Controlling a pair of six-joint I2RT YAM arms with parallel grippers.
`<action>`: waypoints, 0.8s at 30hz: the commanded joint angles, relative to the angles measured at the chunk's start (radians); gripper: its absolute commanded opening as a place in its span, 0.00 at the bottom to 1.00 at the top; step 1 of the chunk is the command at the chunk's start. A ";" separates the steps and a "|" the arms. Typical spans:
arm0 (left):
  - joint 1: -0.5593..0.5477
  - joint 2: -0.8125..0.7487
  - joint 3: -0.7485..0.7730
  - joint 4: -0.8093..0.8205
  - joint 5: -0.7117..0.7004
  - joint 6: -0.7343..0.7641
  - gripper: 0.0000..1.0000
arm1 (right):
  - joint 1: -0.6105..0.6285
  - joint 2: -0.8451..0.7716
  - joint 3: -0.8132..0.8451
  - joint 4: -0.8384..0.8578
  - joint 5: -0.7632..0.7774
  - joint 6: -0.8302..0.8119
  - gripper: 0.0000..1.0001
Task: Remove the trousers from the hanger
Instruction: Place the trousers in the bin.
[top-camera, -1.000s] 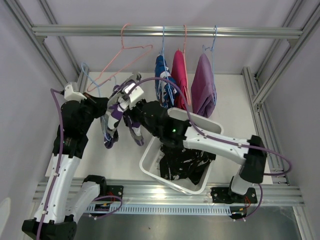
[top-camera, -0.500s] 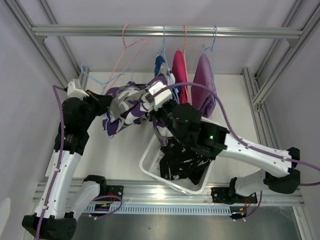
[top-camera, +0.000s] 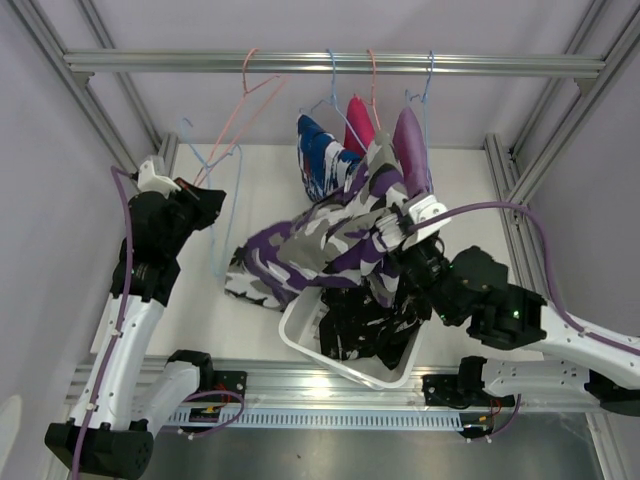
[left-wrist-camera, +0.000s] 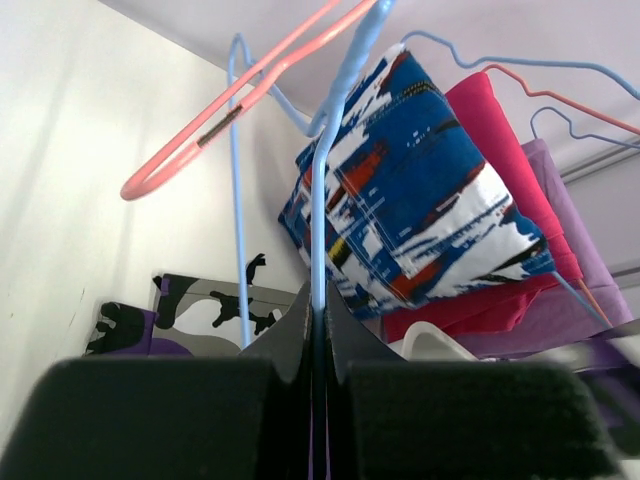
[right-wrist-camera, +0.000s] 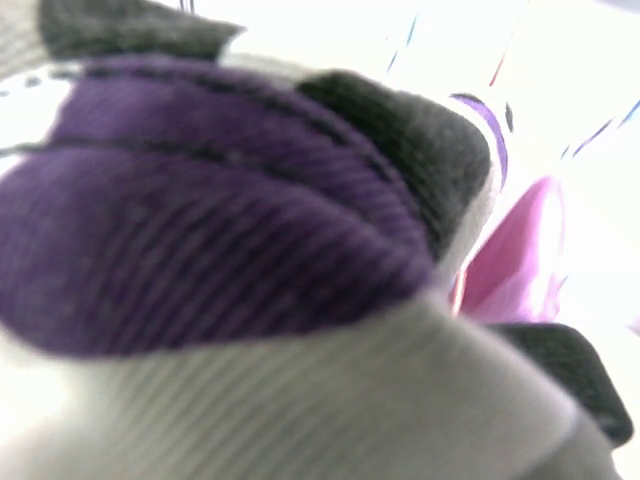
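The purple-white camouflage trousers stretch from the table over the bin up to my right gripper, which is shut on their upper end. That cloth fills the right wrist view and hides all but one dark fingertip of the gripper. My left gripper is shut on the wire of a light-blue hanger, which shows bare. In the top view this left gripper is at the left with the hanger. The blue-white, bright pink and lilac trousers hang on the rail. The black trousers lie in the bin.
A white bin stands at the front middle of the table. An empty pink hanger hangs on the metal rail. Frame posts run along both sides. The right arm reaches over the bin.
My right gripper has pulled the camouflage trousers to the right and up, off the blue hanger and over the bin. The left gripper has kept its hold on the hanger, nearly still.
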 joint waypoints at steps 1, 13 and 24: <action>0.010 0.006 0.031 0.057 0.004 0.022 0.01 | 0.003 -0.004 -0.072 0.036 0.005 0.103 0.00; 0.011 0.015 0.031 0.057 0.012 0.025 0.00 | -0.004 -0.041 -0.185 -0.047 -0.010 0.252 0.59; 0.008 0.023 0.029 0.058 0.029 0.028 0.01 | 0.003 -0.044 -0.039 -0.125 -0.017 0.200 0.73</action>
